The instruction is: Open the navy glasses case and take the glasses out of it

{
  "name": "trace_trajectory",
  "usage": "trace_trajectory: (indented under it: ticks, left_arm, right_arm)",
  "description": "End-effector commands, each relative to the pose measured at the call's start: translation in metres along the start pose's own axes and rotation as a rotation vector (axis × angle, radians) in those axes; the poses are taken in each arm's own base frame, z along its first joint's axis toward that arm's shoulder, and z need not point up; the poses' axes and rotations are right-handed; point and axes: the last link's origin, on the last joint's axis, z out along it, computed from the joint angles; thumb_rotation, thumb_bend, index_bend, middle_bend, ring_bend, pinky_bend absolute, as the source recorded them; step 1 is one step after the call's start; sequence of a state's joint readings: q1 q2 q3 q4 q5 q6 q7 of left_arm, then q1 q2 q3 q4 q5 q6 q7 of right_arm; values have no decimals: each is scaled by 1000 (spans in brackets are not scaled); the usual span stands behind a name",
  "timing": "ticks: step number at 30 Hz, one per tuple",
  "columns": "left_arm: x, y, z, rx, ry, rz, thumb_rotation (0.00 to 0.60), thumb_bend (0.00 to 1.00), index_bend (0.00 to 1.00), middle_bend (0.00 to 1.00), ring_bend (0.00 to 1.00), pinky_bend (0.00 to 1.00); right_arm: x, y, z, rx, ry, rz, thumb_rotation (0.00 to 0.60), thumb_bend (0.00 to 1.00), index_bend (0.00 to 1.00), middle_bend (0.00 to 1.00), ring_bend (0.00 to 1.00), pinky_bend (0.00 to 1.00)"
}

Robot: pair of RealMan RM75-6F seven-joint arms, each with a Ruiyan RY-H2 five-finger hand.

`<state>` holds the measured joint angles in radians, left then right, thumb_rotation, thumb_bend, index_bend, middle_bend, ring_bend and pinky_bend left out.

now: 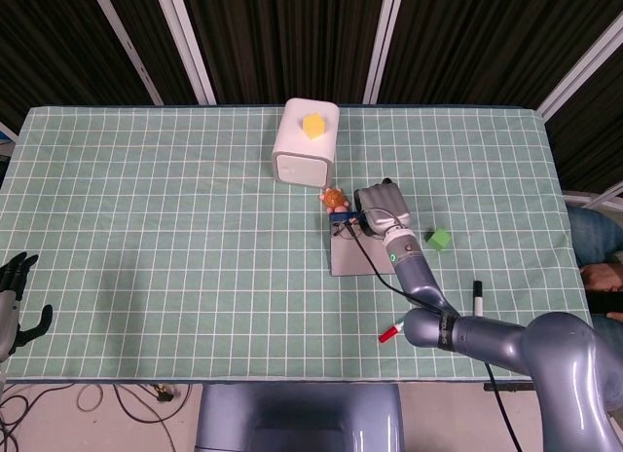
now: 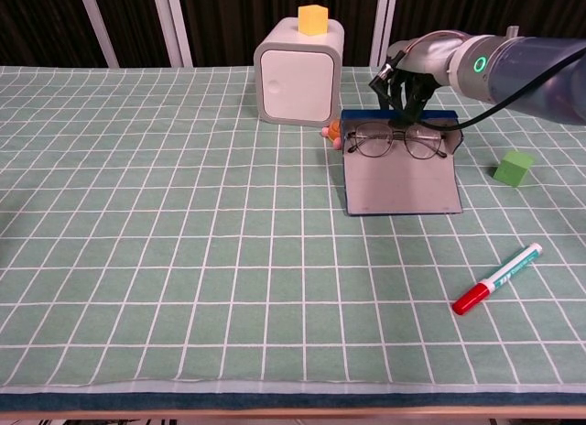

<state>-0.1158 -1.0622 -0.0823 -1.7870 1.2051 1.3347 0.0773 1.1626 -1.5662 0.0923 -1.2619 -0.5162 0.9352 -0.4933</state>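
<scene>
Pinching the open case at its back edge, the right hand (image 2: 407, 81) holds it with the glasses still inside; its fingertips hide behind the frame. The left hand (image 1: 18, 294), cut off at the table edge, holds nothing, fingers apart.

The open case (image 2: 403, 182) lies right of the table's centre, the cabinet (image 2: 298, 81) behind it to the left. A marker (image 2: 497, 278) lies toward the front right corner.

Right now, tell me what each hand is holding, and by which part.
The right hand pinches the open navy glasses case at its back edge, the glasses still inside. The left hand holds nothing.
</scene>
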Motion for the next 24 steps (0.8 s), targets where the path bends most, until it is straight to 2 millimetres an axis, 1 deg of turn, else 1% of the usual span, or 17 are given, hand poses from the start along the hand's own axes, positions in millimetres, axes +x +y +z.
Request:
trace_trajectory:
  ticks: [1,15,24]
  left_arm:
    - [0,0,0,0,0,0,600,444,53,0,0,0]
    - [0,0,0,3,-3,1,600,443,53,0,0,0]
    - [0,0,0,3,-1,1,600,443,53,0,0,0]
  right_arm:
    - [-1,0,-1,-3,15,-6,600,433,534,489,414,229]
    - [-4,3,-4,-15,30,-20,600,432,537,486,413,229]
    - [1,12,3,-51,32,-19,600,432,537,482,411,229]
